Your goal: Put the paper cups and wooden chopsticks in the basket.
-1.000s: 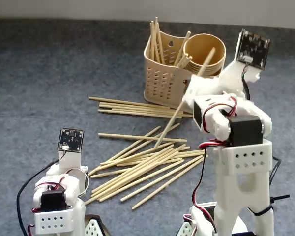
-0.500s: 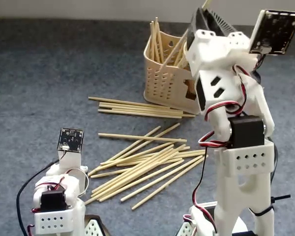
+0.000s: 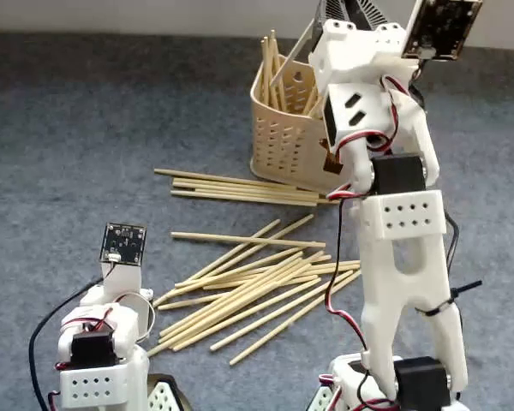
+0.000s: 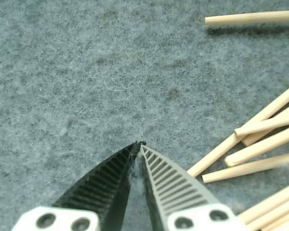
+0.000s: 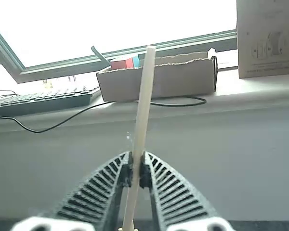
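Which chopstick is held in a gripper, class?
The chopstick pinched in the right gripper, above the basket; the others lie loose on the grey mat or stand in the basket.

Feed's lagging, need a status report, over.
Right gripper shut on chopstick, high by basket. Left gripper shut, empty, low over mat. Loose chopsticks on mat. Nothing blocking.

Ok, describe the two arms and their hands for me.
The white plastic left arm and the white plastic right arm carry black servo blocks, red, black and white wire bundles, rows of small holes and a black circuit board at the wrist. The left hand has tapered ribbed fingers, one black, one pale grey; the right hand has the same ribbed shape, looking dark.
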### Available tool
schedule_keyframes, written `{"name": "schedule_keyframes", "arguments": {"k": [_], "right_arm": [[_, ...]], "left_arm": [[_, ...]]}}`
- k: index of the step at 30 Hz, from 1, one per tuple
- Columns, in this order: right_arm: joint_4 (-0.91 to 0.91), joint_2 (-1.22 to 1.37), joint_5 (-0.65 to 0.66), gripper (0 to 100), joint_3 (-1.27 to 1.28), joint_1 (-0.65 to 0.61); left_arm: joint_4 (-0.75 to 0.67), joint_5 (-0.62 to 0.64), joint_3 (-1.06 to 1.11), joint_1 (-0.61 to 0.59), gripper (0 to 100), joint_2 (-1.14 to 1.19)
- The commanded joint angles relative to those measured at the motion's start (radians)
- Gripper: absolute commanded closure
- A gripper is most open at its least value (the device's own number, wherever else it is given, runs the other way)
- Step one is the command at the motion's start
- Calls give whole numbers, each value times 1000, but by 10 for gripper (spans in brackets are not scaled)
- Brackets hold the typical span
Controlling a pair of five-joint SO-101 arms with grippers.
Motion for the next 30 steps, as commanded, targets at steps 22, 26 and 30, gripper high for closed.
{"name": "schedule_keyframes", "arguments": {"k": [22, 26, 30], "right_arm": [[-31, 153, 215, 994, 170, -53], [-30, 153, 218, 991, 205, -68], [-25, 153, 218, 916, 208, -68]], "left_arm": [[2, -3, 19, -7, 976, -8], [2, -3, 19, -7, 976, -8], [2, -3, 19, -7, 976, -8]]}}
